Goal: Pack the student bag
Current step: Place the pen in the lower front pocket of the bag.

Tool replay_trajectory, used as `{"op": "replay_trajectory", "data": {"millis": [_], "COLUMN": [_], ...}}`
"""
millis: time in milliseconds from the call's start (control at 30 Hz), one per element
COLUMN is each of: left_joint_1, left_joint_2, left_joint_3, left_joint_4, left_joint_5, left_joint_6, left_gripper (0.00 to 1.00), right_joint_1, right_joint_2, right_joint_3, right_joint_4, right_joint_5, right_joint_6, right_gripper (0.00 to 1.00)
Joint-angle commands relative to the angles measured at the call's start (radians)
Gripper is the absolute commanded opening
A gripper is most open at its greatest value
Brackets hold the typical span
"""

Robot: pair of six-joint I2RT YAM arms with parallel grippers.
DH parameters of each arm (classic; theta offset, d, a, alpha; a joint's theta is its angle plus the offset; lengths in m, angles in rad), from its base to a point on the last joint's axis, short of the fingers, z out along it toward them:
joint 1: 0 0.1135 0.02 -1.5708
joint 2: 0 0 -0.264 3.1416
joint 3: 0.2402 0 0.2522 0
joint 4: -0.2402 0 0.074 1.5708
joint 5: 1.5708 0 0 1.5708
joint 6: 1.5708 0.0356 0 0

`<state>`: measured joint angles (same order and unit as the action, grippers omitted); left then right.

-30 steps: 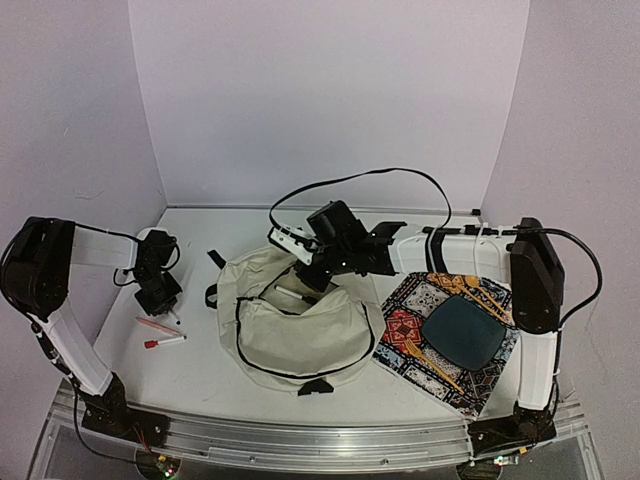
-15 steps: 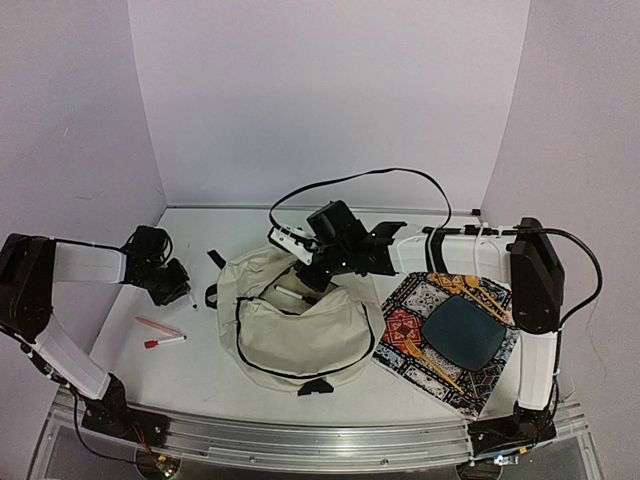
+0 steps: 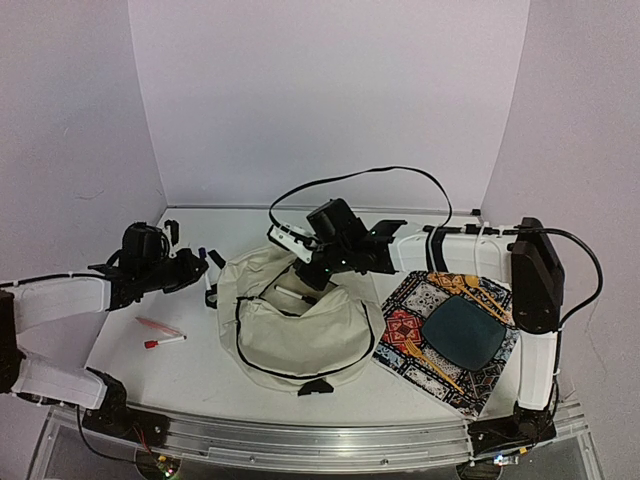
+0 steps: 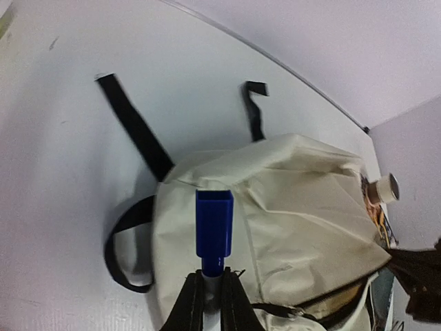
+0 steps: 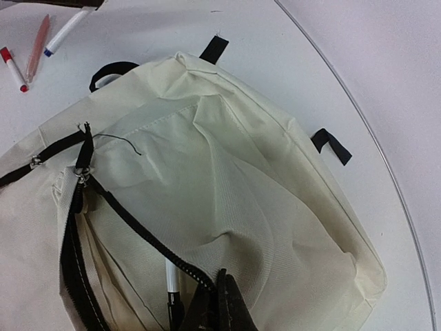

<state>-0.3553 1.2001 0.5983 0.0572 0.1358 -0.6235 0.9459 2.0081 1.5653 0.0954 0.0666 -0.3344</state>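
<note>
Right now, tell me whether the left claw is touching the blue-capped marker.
Touching. The left wrist view shows the left claw shut on the marker, gripping its white barrel just below the blue cap.

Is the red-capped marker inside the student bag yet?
No, the red-capped marker lies on the table in the top view, left of the student bag.

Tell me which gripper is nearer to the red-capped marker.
Left. The left gripper, holding a blue marker, is beyond the red-capped marker; the right gripper is farther right, at the bag's opening.
</note>
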Motion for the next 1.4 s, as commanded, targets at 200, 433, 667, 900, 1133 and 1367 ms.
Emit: {"op": "replay_trajectory", "data": {"millis": [200,433,667,900,1133,1367], "left_joint_1": [-0.12,-0.289,-0.459,-0.552,-0.58,-0.581], "left_joint_2": [-0.197,-0.167,-0.054,0.052,0.159,0.242], "left_joint_3": [-0.14,-0.148,-0.125,-0.089,-0.025,0.013], "left_joint_4": [0.306,0.357,0.457,0.564,0.565,0.564], "left_joint_5": [0.061,0.066,0.046,0.012,-0.028,-0.112], "left_joint_6": [0.267,0.486,0.781,1.085,1.351,1.557], "left_gripper": [0.0,0.0,0.0,0.0,0.0,0.0], "right_joint_1": [0.007,0.008,0.008,0.008,0.007,0.008], "right_joint_2": [-0.07,-0.07,-0.075,-0.085,-0.093,-0.095], "right_joint_3": [0.065,0.075,0.09,0.085,0.078,0.086], "right_joint_4": [0.02,0.017,0.009,0.007,0.004,0.004], "right_joint_5": [-0.025,-0.026,-0.025,-0.028,-0.03,-0.031], "right_joint_6": [0.039,0.042,0.048,0.049,0.055,0.055], "right_gripper": [0.01,0.01,0.01,0.01,0.01,0.01]}}
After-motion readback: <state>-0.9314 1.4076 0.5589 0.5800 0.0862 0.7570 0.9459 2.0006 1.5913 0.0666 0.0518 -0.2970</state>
